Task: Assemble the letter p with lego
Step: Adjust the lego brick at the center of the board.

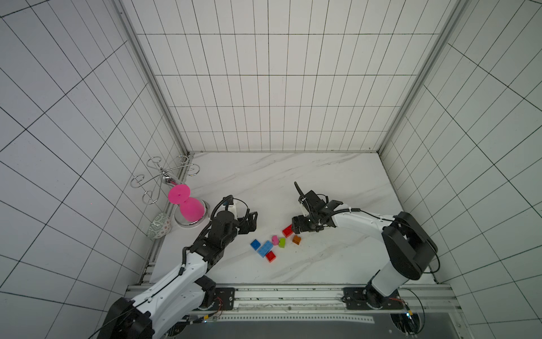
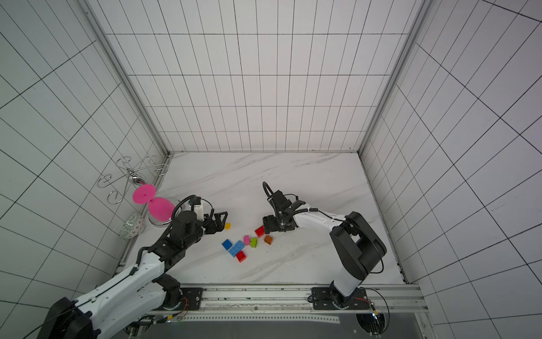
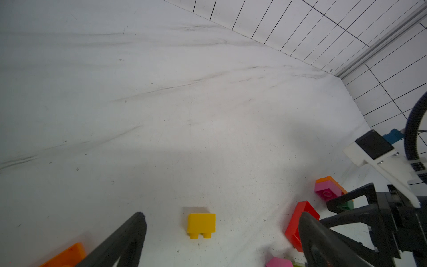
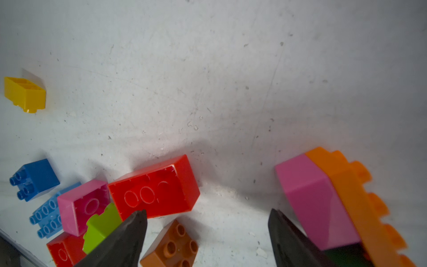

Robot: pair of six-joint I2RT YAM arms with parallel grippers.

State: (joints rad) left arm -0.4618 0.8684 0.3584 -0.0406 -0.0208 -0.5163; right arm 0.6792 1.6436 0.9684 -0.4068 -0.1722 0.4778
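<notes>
Loose lego lies mid-table in both top views: blue [image 1: 255, 244], light blue [image 1: 264, 248], two red [image 1: 270, 256] [image 1: 287, 230], pink [image 1: 275, 239], lime [image 1: 282, 242] and brown [image 1: 296, 239]. A yellow brick [image 2: 227, 225] lies apart, to the left. My left gripper [image 3: 223, 216] is open just above the table, the yellow brick [image 3: 201, 224] on its side between its fingers, untouched. My right gripper [image 4: 208, 213] is open and low, the brown brick [image 4: 171, 245] near one finger. A joined pink, orange and green piece [image 4: 323, 196] lies by its other finger. An orange brick [image 3: 67, 255] lies beside the left gripper.
A big pink hourglass-shaped thing [image 1: 187, 205] stands on a round metal base at the table's left edge, below a wire stand [image 1: 164, 176]. A patterned ball [image 1: 158, 226] lies beside it. Tiled walls close in three sides. The two grippers are close to each other over the bricks.
</notes>
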